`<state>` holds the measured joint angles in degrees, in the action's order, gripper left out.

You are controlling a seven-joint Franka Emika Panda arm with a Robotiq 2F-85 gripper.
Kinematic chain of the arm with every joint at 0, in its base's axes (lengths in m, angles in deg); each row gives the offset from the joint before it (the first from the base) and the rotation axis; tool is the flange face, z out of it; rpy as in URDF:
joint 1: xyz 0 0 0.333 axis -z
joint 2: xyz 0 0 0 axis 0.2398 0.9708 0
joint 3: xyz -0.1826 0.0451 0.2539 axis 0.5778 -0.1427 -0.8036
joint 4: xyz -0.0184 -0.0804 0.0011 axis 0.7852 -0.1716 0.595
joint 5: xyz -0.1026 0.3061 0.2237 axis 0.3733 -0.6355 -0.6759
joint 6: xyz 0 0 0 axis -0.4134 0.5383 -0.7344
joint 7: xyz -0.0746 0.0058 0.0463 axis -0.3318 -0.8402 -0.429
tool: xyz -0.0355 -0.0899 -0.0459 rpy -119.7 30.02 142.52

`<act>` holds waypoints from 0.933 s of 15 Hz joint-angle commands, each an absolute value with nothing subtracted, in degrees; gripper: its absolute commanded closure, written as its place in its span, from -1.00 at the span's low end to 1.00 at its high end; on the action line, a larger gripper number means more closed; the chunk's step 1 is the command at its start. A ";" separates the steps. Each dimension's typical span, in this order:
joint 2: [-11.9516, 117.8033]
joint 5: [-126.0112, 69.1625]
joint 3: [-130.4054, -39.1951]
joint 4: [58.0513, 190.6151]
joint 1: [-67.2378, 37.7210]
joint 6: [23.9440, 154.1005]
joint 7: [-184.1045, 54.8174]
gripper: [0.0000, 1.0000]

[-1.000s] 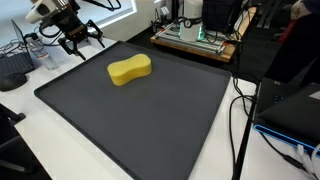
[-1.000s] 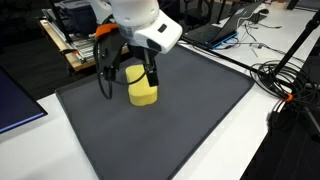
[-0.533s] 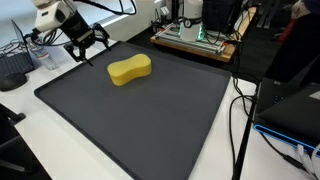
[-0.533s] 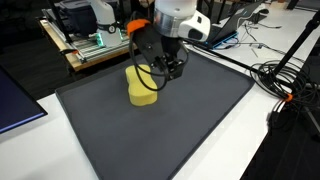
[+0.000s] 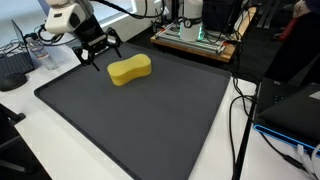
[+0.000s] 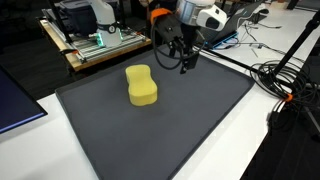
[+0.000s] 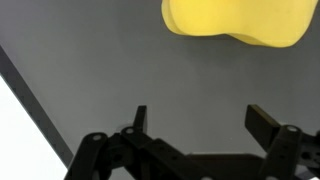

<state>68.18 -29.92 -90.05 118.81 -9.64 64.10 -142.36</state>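
A yellow peanut-shaped sponge [image 5: 130,70] lies on a dark grey mat [image 5: 150,115]; it also shows in the exterior view [image 6: 141,86] and at the top of the wrist view [image 7: 240,22]. My gripper [image 5: 98,51] hangs open and empty above the mat's edge, a short way from the sponge and apart from it. In the exterior view [image 6: 181,55] it hovers to one side of the sponge. In the wrist view the two fingers [image 7: 200,125] stand wide apart over bare mat.
The mat [image 6: 160,120] lies on a white table [image 5: 40,150]. A wooden board with electronics [image 5: 195,40] stands beyond the mat. Cables [image 6: 285,85] and a laptop [image 5: 290,110] lie at the table's side. A keyboard [image 5: 12,68] sits near the arm.
My gripper has travelled across the mat's edge, staying on the same side of the sponge. It stayed open. The sponge has not moved.
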 commanded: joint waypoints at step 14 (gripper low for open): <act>45.31 -10.73 -83.35 156.00 -25.62 84.39 -74.19 -1.00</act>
<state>50.63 -15.97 -86.60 149.82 -21.27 85.21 -85.41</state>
